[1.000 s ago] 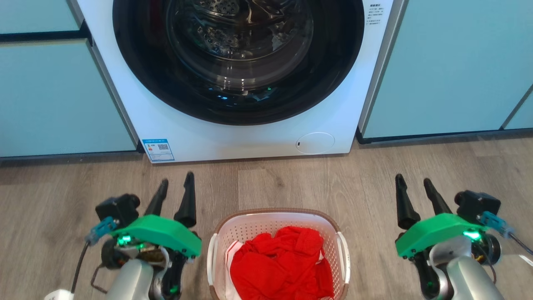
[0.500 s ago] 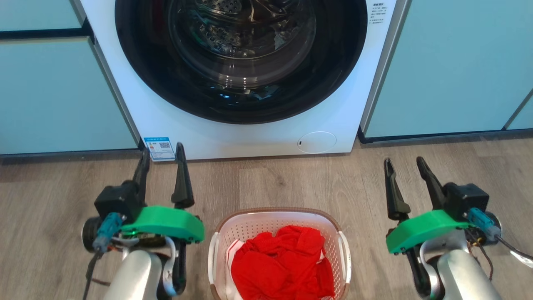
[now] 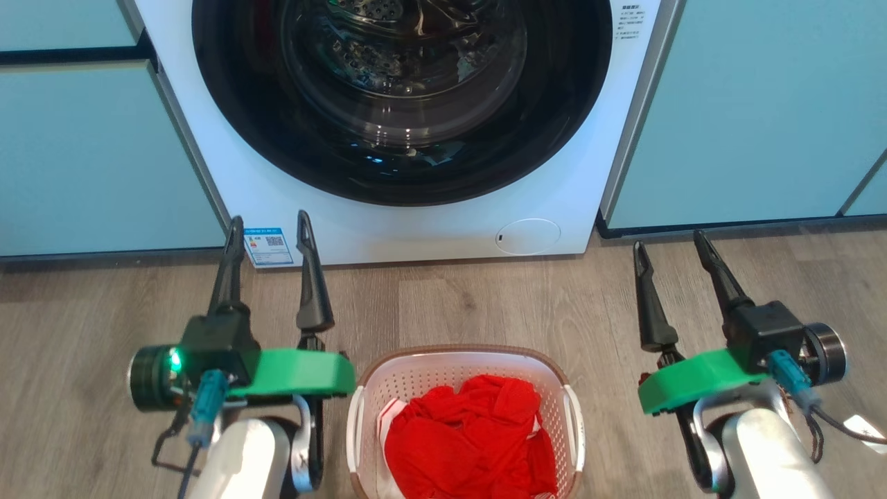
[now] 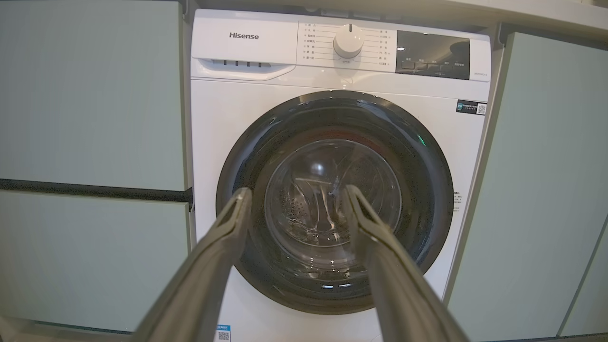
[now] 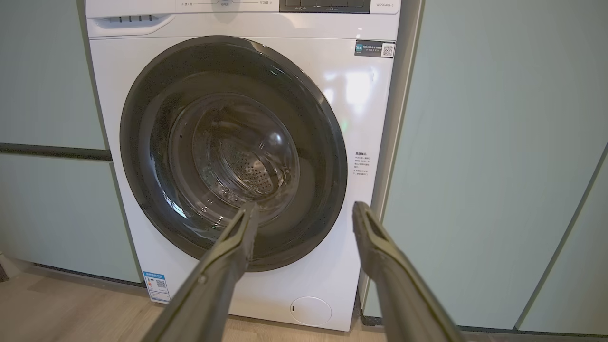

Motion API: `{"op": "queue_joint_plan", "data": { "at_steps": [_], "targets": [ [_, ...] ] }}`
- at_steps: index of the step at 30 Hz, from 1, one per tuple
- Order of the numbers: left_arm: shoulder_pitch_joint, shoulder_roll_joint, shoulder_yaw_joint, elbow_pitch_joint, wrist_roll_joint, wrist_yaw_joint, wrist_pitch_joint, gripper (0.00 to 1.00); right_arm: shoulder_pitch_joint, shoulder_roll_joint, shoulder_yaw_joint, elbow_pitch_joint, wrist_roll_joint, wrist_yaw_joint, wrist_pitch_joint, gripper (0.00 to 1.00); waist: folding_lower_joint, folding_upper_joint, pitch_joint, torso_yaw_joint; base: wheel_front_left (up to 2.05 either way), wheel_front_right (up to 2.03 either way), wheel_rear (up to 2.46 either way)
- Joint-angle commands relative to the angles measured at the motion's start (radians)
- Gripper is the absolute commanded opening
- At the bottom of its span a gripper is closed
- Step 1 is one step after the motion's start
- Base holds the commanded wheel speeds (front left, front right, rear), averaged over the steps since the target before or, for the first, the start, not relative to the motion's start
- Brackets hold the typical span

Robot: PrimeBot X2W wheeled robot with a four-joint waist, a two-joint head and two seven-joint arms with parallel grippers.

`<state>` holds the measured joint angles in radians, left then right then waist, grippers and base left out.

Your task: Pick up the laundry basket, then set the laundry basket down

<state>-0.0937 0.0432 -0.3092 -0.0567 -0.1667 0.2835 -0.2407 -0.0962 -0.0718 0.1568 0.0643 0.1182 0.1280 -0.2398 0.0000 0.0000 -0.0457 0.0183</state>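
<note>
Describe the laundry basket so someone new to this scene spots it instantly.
Start at the big white front-loading washing machine set between pale green cabinets. On the wood floor in front of it sits the laundry basket. Unlike the machine, it is small, perforated white plastic with a brown rim and white side handles, heaped with red cloth.

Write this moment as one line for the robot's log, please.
left gripper: open, empty | right gripper: open, empty | basket: on floor, ungrasped, red cloth inside | washer: ahead
</note>
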Motion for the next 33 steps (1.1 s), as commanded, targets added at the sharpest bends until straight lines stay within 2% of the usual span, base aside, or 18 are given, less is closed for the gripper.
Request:
{"op": "queue_joint_plan", "data": {
  "at_steps": [1,9,14,23,33],
  "targets": [
    [-0.026,0.007,0.024,-0.034,0.026,0.005,-0.017,1.0,-0.024,0.002,0.019,-0.037,-0.034,0.003,-0.018,1.0,0.0,0.0,-0.001,0.001,0.0,0.0,0.0],
    [-0.014,0.007,0.014,0.113,-0.049,-0.081,-0.021,1.0,-0.006,0.01,0.004,0.046,0.007,0.003,-0.022,1.0,0.0,0.0,-0.006,-0.002,0.0,0.0,0.0],
    [-0.013,0.007,0.033,0.197,-0.113,-0.111,-0.021,1.0,0.003,0.014,-0.015,0.124,0.042,0.003,-0.022,1.0,0.0,0.0,-0.008,-0.009,0.0,0.0,0.0],
    [-0.02,0.007,0.039,0.371,-0.183,-0.136,-0.021,1.0,-0.009,0.018,-0.005,0.217,0.052,0.003,-0.022,1.0,0.0,0.0,-0.009,-0.021,0.0,0.0,0.0],
    [-0.03,0.007,0.041,0.406,-0.204,-0.14,-0.021,1.0,-0.014,0.019,0.003,0.228,0.053,0.003,-0.022,1.0,0.0,0.0,-0.008,-0.015,0.0,0.0,0.0]
  ]
}}
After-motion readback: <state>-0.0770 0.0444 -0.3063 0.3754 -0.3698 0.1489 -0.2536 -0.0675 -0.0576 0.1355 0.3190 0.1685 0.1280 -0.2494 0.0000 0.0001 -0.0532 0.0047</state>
